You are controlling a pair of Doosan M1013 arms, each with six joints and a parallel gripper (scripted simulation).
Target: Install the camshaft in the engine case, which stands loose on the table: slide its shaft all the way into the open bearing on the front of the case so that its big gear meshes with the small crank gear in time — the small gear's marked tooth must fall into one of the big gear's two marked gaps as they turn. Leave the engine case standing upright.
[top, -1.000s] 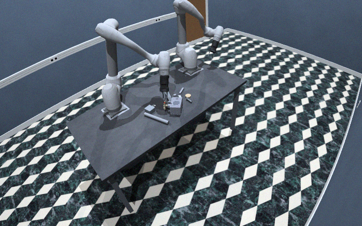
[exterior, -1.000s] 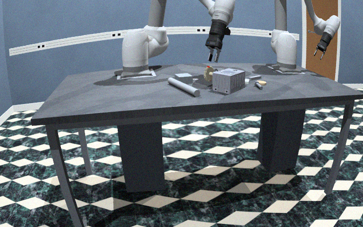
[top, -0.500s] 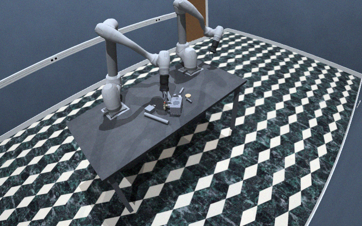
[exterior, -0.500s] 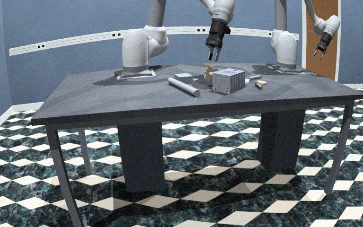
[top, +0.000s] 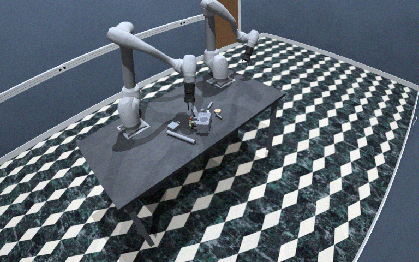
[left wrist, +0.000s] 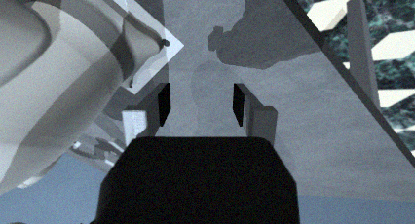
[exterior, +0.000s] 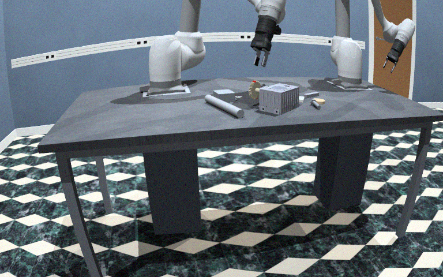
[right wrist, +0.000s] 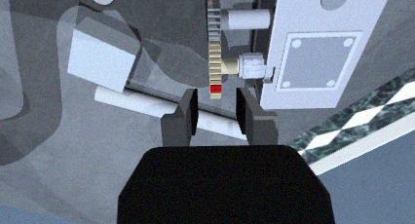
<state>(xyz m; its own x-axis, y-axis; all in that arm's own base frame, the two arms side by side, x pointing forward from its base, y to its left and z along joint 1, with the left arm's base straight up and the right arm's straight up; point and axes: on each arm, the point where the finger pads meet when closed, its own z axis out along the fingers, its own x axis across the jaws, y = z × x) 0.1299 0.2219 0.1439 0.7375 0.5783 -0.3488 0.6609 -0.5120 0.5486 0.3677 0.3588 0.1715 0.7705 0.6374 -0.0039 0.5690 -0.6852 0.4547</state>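
The right claw (top: 189, 108) (exterior: 260, 65) (right wrist: 216, 102) hangs part wide with nothing in it. The left claw (top: 244, 64) (exterior: 387, 68) (left wrist: 202, 95) is wide, well apart. In the right wrist view, the big wheel (top: 191, 122) (exterior: 254, 89) (right wrist: 214, 63) is at 12 o'clock, its rod (right wrist: 230, 65) pointing to 3 o'clock into the engine box's (top: 203, 124) (exterior: 278, 99) (right wrist: 292, 99) round holder (right wrist: 251, 65). Some rod shows, so maybe it needs pushing. Teeth could bump, or a hard push could slide or tip the loose box. I can't tell if the marks match.

Whether the gears' teeth (right wrist: 214, 54) mesh is too small to tell.
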